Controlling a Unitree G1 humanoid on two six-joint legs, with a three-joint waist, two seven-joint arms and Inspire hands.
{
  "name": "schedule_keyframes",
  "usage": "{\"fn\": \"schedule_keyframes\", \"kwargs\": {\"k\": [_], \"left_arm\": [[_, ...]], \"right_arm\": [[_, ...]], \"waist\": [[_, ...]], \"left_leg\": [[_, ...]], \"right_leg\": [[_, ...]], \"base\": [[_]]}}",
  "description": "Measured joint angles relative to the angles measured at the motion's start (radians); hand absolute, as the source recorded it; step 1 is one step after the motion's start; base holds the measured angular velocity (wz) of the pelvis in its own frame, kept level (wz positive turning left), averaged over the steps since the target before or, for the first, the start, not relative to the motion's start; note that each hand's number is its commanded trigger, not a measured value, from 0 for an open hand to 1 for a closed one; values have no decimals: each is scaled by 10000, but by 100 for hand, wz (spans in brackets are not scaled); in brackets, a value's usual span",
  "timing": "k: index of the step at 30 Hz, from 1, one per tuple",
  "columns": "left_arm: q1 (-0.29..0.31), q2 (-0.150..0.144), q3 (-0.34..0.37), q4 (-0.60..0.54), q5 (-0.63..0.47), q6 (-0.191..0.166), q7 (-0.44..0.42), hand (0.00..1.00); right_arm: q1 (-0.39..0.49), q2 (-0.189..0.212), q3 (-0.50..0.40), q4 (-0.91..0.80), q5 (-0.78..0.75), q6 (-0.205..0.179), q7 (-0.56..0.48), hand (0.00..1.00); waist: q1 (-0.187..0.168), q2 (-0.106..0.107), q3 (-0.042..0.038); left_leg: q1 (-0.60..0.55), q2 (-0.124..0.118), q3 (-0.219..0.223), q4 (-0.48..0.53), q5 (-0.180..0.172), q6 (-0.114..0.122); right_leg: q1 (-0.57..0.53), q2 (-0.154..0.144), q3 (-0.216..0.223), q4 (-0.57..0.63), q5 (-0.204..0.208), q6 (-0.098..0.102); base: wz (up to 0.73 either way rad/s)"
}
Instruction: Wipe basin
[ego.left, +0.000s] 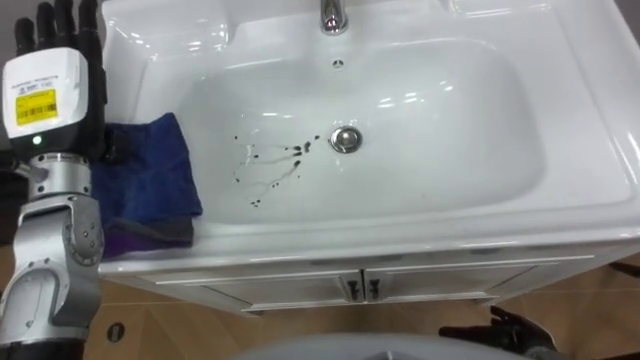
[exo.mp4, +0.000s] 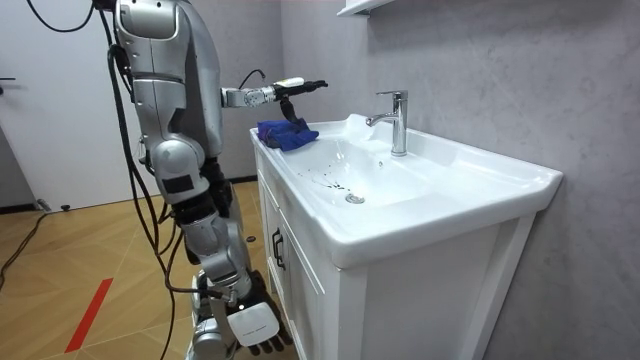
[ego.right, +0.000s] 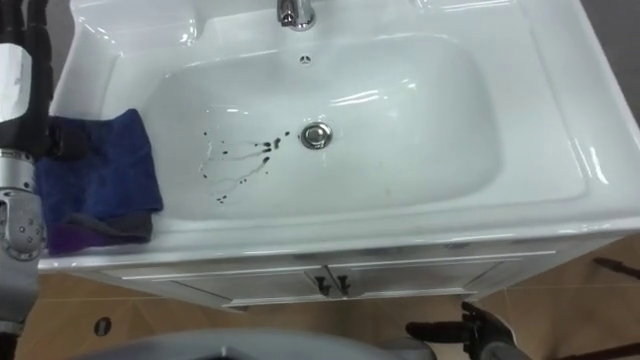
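Basin (ego.left: 430, 150) dark-spotted; blue cloth (ego.left: 150, 175) on rim, left robot hand (ego.left: 50, 80) above.

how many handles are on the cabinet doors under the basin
2. Both sit side by side at the middle of the cabinet front below the basin: the left handle and the right handle, either side of the door seam. None seems hidden.

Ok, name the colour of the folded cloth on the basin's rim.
Dark blue, purple at its lower edge; the folded cloth shows best in the left eye view.
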Motion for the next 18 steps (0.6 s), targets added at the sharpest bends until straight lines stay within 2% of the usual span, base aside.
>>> {"fn": "schedule_keyframes", "kwargs": {"k": [7,18], "left_arm": [[-3,6,-203,-17,1,240,-1454,0],[-2,3,-582,-509,-19,588,-2582,0]], "right_arm": [[-313,-32,166,249,-326,7,-232,0],[-553,-43,184,663,-302,105,-377,0]], "waist": [[-12,19,-2],[-22,-20,-6]], "left_leg": [[-208,22,2,56,0,0],[-346,4,-14,182,0,0]], "right_leg": [[-234,-1,-24,156,0,0],[-263,-36,-153,166,0,0]], "base": [[0],[3]]}}
